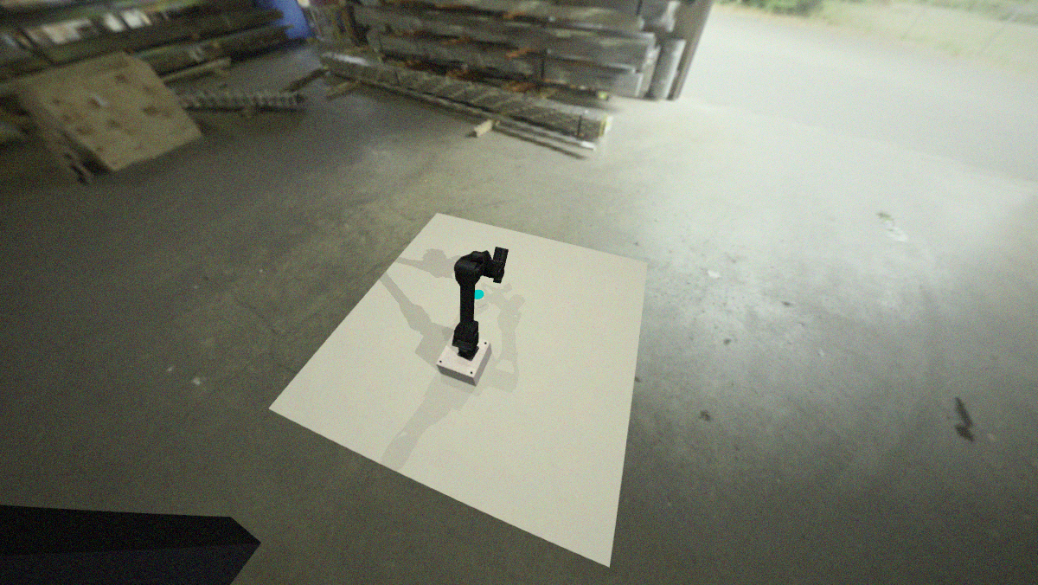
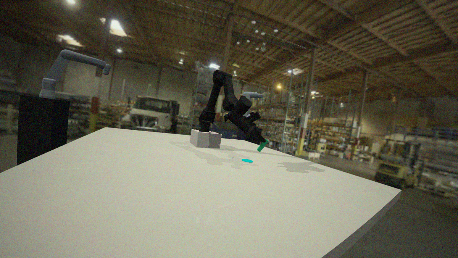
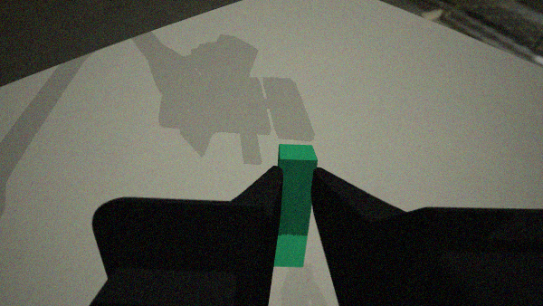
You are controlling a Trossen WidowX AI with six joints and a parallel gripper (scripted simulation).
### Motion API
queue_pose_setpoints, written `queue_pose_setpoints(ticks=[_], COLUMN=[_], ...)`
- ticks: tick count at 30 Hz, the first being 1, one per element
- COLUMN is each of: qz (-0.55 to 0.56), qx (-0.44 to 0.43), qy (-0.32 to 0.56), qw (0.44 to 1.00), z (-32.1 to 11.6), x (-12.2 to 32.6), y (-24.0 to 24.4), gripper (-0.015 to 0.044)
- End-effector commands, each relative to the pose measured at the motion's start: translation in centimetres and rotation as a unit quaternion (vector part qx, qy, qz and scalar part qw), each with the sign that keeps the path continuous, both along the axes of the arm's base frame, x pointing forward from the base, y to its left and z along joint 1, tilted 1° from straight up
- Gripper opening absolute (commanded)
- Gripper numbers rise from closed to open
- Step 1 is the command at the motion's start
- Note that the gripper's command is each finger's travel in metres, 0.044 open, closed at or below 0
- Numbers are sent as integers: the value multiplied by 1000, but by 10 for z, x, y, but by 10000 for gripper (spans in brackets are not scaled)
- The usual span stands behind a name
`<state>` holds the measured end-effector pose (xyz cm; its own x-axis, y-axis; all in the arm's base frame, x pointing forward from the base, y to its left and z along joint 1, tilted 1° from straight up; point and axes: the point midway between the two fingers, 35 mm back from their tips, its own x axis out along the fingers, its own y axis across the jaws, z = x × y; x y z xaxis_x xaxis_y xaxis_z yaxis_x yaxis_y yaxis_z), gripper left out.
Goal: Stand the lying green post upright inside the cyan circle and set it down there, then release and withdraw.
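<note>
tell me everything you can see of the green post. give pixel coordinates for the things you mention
The green rectangular post (image 2: 262, 145) (image 3: 296, 196) is a plain, short, square-ended block with flat faces and straight edges, matte-looking; its material can't be told. In the wrist view its middle is darker, in shade, and its two ends brighter. The black parallel-jaw gripper (image 2: 265, 140) (image 3: 295, 176) is shut on it, a finger on either side. It is tilted, neither upright nor flat, held above the white table (image 2: 192, 198), away from the cyan circle (image 2: 247, 160).
</note>
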<state>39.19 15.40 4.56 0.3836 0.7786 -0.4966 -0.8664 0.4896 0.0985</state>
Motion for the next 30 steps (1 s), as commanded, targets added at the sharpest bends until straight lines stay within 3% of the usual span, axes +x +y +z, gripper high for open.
queue_pose_setpoints(ticks=[1, 30], qz=[2, 19], qx=[13, 81], qy=[-2, -45], qw=[1000, 996], z=[-1, 8], x=[-3, -17], y=[-2, -13], gripper=[23, 23])
